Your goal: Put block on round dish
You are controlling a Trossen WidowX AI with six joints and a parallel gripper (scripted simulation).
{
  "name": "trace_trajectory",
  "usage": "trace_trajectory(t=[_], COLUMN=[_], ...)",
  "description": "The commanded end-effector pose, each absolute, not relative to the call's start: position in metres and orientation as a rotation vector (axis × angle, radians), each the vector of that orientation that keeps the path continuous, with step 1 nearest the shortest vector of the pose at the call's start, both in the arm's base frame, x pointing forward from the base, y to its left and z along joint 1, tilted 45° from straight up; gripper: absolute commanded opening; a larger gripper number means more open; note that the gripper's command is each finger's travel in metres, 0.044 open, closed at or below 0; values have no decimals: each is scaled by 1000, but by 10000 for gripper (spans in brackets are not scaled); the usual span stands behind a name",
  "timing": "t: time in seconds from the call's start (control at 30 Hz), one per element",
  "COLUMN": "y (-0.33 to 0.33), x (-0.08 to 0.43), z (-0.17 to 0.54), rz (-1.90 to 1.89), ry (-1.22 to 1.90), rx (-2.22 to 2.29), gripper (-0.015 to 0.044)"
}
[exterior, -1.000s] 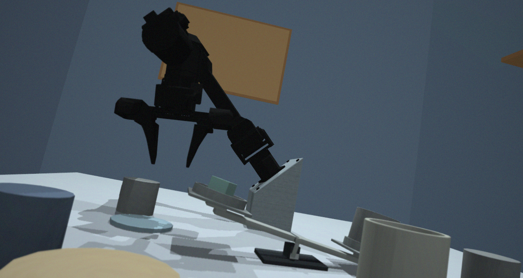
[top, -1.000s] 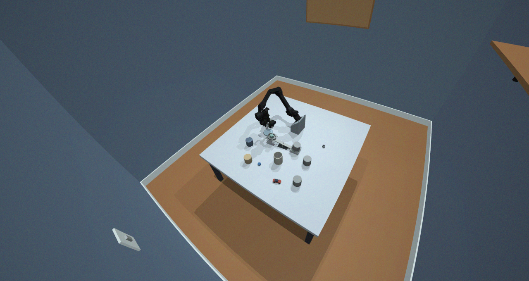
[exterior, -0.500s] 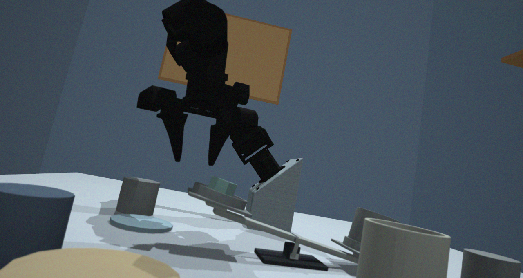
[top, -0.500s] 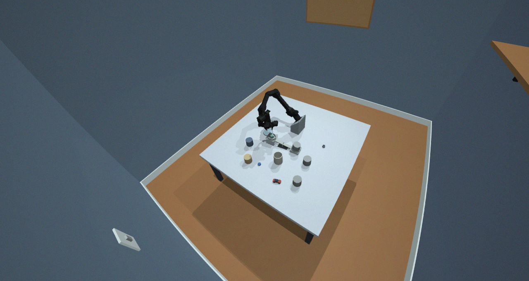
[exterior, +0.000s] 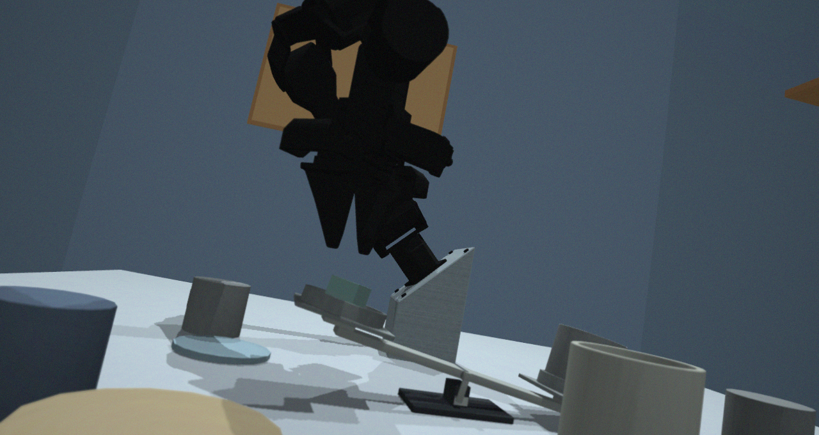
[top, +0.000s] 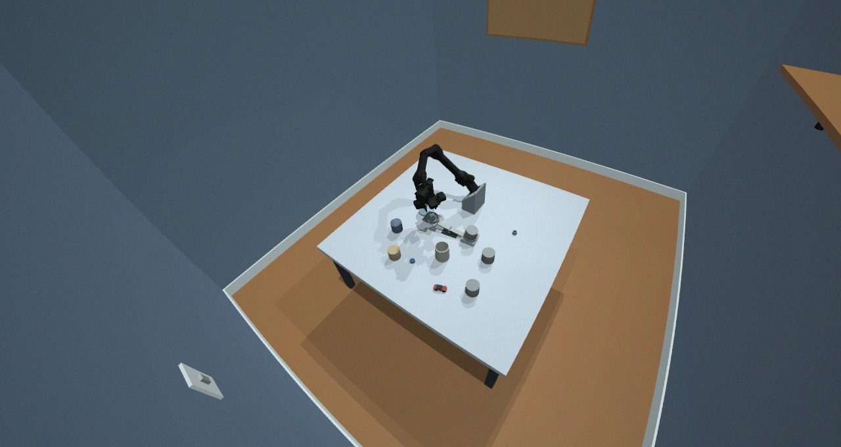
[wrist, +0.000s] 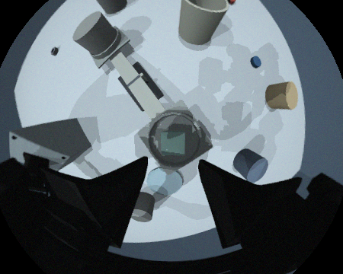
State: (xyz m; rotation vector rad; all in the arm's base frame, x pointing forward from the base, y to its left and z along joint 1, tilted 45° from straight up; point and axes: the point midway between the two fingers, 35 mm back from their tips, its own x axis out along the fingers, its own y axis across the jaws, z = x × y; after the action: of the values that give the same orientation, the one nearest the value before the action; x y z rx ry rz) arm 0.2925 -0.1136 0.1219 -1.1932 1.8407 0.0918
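Observation:
My gripper (top: 428, 210) (exterior: 349, 250) (wrist: 173, 162) is open and empty, pointing down above the raised end of the balance (top: 449, 231) (exterior: 423, 361) (wrist: 127, 70). A green block (exterior: 348, 290) (wrist: 173, 143) lies uncovered inside a ring on that end, below the fingertips. One grey cup (top: 470, 233) (exterior: 558, 355) (wrist: 99, 34) stands on the lowered end. The other grey cup (exterior: 215, 309) (wrist: 143, 207) stands on the table close beside the round pale blue dish (exterior: 220, 349) (wrist: 164, 182). The dish carries nothing. The arm hides this cup in the top view.
A dark blue cylinder (top: 396, 227) (exterior: 51, 341) (wrist: 249, 164), a tan cylinder (top: 393, 253) (wrist: 280, 96) and a tall open container (top: 442, 253) (exterior: 629, 398) (wrist: 200, 24) stand around the balance. Two grey cylinders (top: 487, 256) (top: 472, 288) and a red toy car (top: 439, 288) are farther off.

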Motion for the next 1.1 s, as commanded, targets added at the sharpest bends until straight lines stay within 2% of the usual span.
trace_trajectory(t=[0.0, 1.07], y=[-107, -141], x=[298, 293], z=[119, 86], rz=[157, 155], ry=[1855, 1855], rx=[-1265, -1267], gripper=[260, 260])
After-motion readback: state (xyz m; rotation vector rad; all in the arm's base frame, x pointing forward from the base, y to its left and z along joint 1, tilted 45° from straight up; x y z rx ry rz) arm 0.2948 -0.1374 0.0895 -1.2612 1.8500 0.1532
